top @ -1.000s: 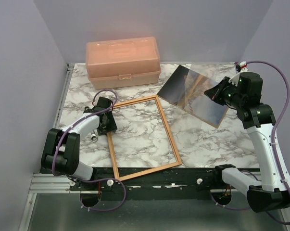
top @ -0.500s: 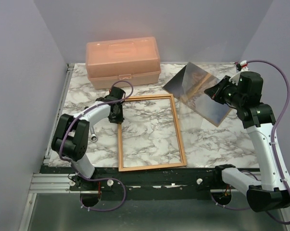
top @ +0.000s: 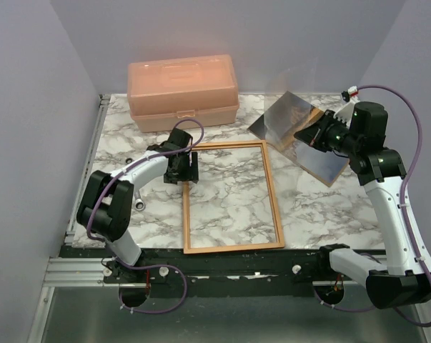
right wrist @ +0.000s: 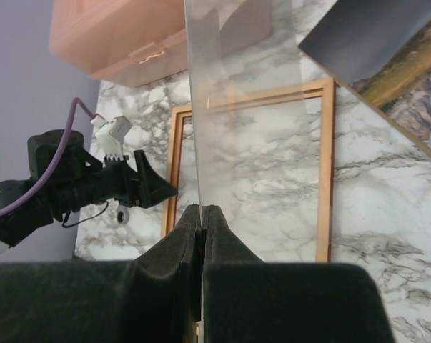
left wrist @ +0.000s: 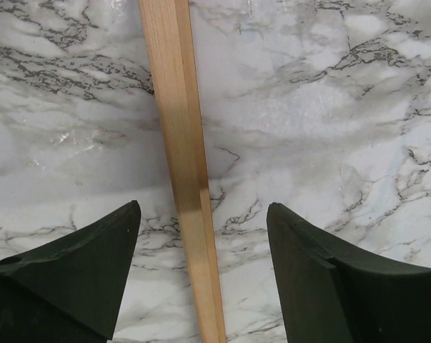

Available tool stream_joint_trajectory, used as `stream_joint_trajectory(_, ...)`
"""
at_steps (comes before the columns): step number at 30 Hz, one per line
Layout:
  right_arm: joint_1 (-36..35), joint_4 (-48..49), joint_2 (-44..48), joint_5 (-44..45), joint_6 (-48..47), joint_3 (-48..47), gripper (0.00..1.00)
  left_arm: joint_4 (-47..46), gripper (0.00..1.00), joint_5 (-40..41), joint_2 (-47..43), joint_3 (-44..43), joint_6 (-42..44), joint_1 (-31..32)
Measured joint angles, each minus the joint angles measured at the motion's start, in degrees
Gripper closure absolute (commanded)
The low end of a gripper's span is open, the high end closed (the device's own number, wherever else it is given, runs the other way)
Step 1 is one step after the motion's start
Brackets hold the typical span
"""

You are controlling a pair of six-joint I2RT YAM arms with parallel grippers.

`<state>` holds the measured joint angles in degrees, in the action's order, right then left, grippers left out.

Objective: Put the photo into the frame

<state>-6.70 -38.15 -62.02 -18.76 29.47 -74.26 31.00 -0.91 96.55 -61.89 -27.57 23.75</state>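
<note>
Left gripper (left wrist: 202, 207) hangs spread wide, one finger on each side of the left rail of the frame (top: 234, 248), which lies flat near the middle of the marble table (top: 311, 211). Right gripper (right wrist: 201, 211) is clamped on the edge of a clear sheet (top: 283, 118), which is tilted up off the table. The photo (top: 328, 163) lies picture side up under that sheet, just right of the frame. A peach box (top: 181, 89) stands at the back.

The left end effector (top: 184, 170) is sitting at the left rail of the frame (top: 272, 194) on the table (top: 308, 211). The right end effector (top: 309, 135) is gripping a glossy sheet (top: 278, 118), tilting it up, with the photo (top: 326, 161) lying just beneath.
</note>
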Motion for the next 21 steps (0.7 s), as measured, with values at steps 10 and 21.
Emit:
stream_joint_trajectory(10,0.0,5.0,-1.8,-12.8,2.3,-1.6,0.99,-0.6,0.27,-4.1,-14.5,8.7,-2.6,-3.0)
stream_joint_trajectory(21,0.0,12.1,-4.2,-24.6,8.2,-1.5,0.99,-1.4,0.30,-7.6,-25.4,17.5,-5.3,-7.9)
